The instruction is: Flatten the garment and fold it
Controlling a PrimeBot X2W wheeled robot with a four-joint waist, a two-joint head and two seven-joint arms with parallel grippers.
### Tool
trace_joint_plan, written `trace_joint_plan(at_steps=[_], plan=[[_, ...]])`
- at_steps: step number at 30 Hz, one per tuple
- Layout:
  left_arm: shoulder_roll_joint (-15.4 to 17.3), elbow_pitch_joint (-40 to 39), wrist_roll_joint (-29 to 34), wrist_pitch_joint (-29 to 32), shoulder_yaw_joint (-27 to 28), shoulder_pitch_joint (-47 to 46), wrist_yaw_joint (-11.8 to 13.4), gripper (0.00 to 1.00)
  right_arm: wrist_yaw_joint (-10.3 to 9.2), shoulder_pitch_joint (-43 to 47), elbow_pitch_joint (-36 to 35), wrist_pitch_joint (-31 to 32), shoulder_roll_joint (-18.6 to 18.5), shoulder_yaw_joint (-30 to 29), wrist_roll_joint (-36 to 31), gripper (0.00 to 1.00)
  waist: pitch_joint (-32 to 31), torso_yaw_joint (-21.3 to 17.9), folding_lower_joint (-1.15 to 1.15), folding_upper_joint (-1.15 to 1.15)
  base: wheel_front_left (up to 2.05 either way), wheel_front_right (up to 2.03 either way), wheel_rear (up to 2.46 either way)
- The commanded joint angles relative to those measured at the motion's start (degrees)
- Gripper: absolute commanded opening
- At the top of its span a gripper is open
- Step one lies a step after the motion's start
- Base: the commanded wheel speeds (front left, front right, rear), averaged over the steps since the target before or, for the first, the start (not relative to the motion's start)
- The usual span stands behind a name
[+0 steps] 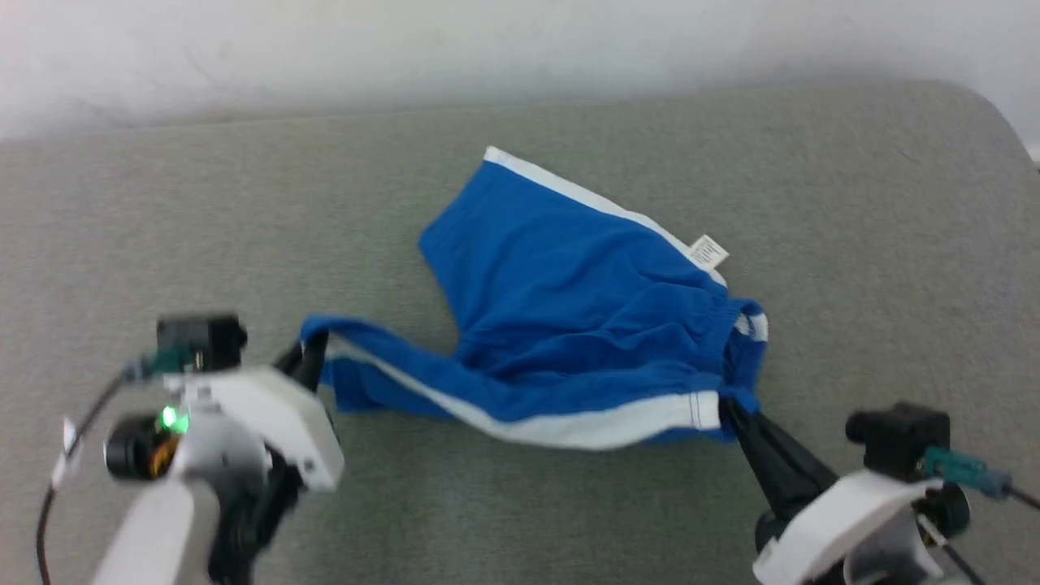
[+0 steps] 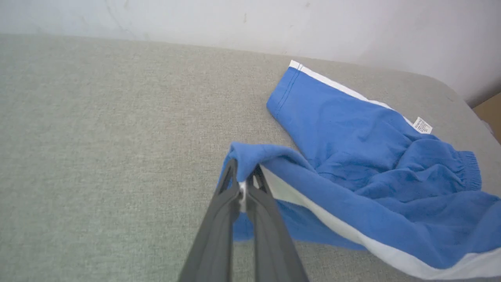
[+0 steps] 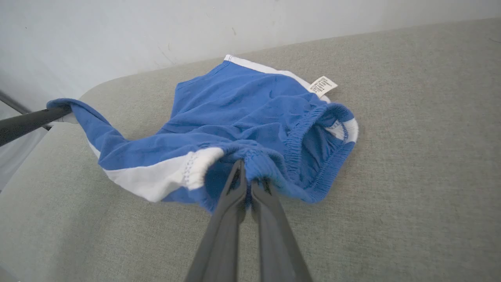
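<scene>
We find the blue shorts (image 1: 561, 325) lying across the middle of the grey fabric-covered bench (image 1: 162, 211), with a pale wall (image 1: 487, 49) behind it along the top of the head view. One leg lies spread toward the upper centre of that frame. A white band runs down its upper right edge, and a small white care label (image 1: 708, 252) sticks out beside the band. The other leg is drawn out toward the lower left, with a broad white band along its lower edge.

The left gripper (image 1: 313, 351), at the lower left of the head view, is clamped on the end of that drawn-out leg. In the left wrist view its two dark fingers (image 2: 227, 192) press together on blue cloth, which drapes over the tips. The right gripper (image 1: 731, 416), at the lower right, is closed on the gathered waistband (image 3: 297, 145), just beside the end of the broad white band. In the right wrist view the waist opening gapes to the right of the fingers. The cloth near the waistband is rumpled and creased – not flat.
</scene>
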Motion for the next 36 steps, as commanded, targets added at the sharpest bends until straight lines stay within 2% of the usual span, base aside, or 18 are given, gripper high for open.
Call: trace_joint_plan(at_steps=[1, 9, 15, 20, 22, 23, 24, 25, 26, 27, 32, 36], plan=[[0.51, 1.28, -0.32, 0.73, -0.18, -2.53, -0.64, 0.0, -0.05, -1.49, 0.61, -0.23, 0.39, -0.02, 1.47, 0.0, 2.77, -3.41, -0.01, 0.0, 0.0, 0.0, 0.0], [2.5, 15.52, -0.51, 9.02, -2.64, -21.11, -4.41, 0.0, -0.05, -12.46, 9.1, -2.59, 0.52, -0.03, 5.47, 0.0, 7.48, -9.88, -0.01, 0.0, 0.0, 0.0, 0.0], [1.93, 26.64, 0.47, 12.24, -4.25, -33.11, -5.28, 0.0, -0.05, -19.49, 16.05, -4.91, 1.01, -0.08, 8.78, 0.0, 9.99, -12.85, -0.01, 0.0, 0.0, 0.0, 0.0], [1.7, 36.24, 1.46, 13.41, -5.02, -40.76, -5.31, 0.0, -0.05, -25.13, 21.7, -6.54, 1.31, 2.06, 11.15, 0.0, 12.2, -14.96, -0.01, 0.0, 0.0, 0.0, 0.0], [1.6, 39.6, 1.78, 12.94, -5.28, -43.16, -5.61, 0.0, -0.05, -27.06, 23.53, -7.71, 1.46, 3.13, 12.23, 0.33, 13.11, -15.6, -0.01, 0.0, 0.0, 0.0, 0.0], [1.5, 41.22, 1.91, 12.58, -5.45, -44.11, -5.86, 0.0, -0.05, -27.9, 24.37, -8.26, 1.52, 3.87, 12.75, 0.42, 13.42, -15.82, -0.01, 0.0, 0.0, 0.0, 0.0], [1.26, 42.73, 1.85, 12.27, -5.58, -44.9, -6.18, 0.0, -0.05, -28.61, 25.21, -8.83, 1.55, 4.55, 13.04, 1.0, 13.67, -15.97, -0.01, 0.0, 0.0, 0.0, 0.0], [1.03, 44.01, 1.82, 11.75, -5.63, -45.64, -6.38, 0.23, -0.05, -29.26, 25.9, -9.4, 1.57, 5.27, 13.4, 1.0, 13.94, -16.07, -0.01, 0.0, 0.0, 0.0, 0.0], [0.82, 45.18, 1.81, 11.02, -5.7, -46.21, -6.64, 0.64, -0.05, -29.8, 26.47, -9.98, 1.53, 6.16, 13.6, 1.0, 14.01, -16.12, -0.01, 0.0, 0.0, 0.0, 0.0], [0.62, 46.24, 1.8, 10.3, -5.84, -46.61, -7.04, 1.0, -0.05, -30.18, 26.91, -10.67, 1.27, 6.94, 13.62, 1.0, 14.04, -16.1, -0.01, 0.0, 0.0, 0.0, 0.0], [-0.51, 49.43, 1.21, 4.82, -5.85, -47.16, -8.98, 1.0, -0.05, -29.88, 26.71, -15.65, -2.11, 10.31, 11.78, 1.0, 13.12, -14.74, -0.01, 0.0, 0.0, 0.0, 0.0], [-1.57, 49.39, 0.04, -1.3, -4.73, -45.71, -9.69, 1.0, -0.05, -27.53, 24.37, -20.67, -4.54, 10.42, 8.62, 1.0, 11.21, -12.89, -0.01, 0.0, 0.0, 0.0, 0.0]])
